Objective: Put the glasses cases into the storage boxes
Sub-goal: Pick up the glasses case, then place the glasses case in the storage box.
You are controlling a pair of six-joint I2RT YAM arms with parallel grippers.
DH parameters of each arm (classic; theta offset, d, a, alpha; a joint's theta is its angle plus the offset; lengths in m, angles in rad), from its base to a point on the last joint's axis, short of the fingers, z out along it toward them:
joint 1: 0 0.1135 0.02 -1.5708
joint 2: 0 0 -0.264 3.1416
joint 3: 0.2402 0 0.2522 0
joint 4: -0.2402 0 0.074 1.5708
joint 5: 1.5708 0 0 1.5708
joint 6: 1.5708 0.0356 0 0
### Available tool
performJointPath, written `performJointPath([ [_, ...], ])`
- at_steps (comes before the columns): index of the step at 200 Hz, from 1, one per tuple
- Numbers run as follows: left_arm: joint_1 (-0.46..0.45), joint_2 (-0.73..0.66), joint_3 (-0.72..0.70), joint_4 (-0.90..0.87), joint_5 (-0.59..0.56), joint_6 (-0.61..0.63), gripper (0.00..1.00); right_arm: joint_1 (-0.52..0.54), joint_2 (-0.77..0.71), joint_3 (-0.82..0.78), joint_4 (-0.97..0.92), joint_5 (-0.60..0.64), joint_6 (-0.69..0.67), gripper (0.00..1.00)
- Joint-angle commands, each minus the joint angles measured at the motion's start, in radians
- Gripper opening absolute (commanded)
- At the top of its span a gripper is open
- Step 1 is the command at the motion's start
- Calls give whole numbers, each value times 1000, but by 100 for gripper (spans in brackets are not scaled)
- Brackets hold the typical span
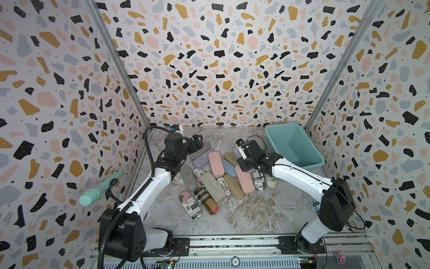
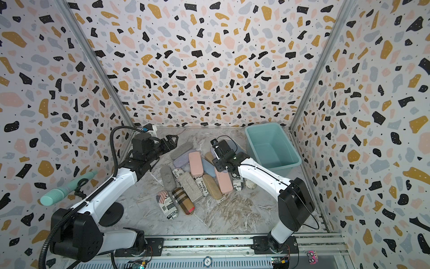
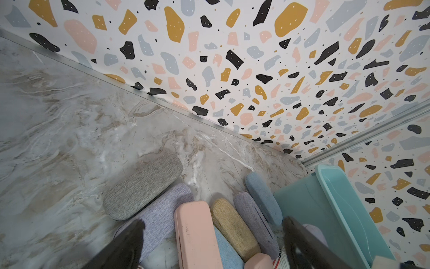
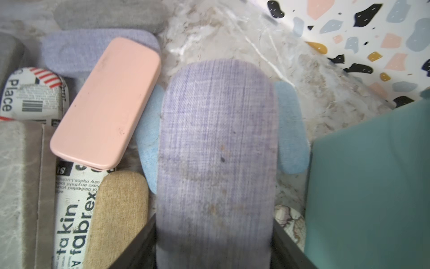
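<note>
Marbled grey tabletop point(image 1: 244, 214) carries a heap of oblong glasses cases point(image 1: 214, 184); right pincer point(image 4: 214, 235) clasps a lilac woven-fabric case point(image 4: 218, 139) (just beside the teal plastic storage tub point(image 1: 293, 146)), left pincer point(image 3: 214, 235) hangs released.

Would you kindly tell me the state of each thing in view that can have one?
Tub, upright, empty.
Left hand, open, empty.
Right hand, shut on the lilac case.
Lilac case, closed, gripped, outside the tub.
Pink case, closed, outside the tub.
Plaid case, closed, flat on the table.
</note>
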Motion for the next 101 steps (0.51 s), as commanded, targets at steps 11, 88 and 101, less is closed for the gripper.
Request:
performJointPath([
  [11,4,4,7,42,21,1,93,-86,-66,82,1,-30,-29,51],
  [88,4,10,5,52,41,-1,93,-413,-57,185,63,-155,-53,51],
  [101,4,10,5,53,42,0,93,-462,-45,189,72,-189,-56,51],
])
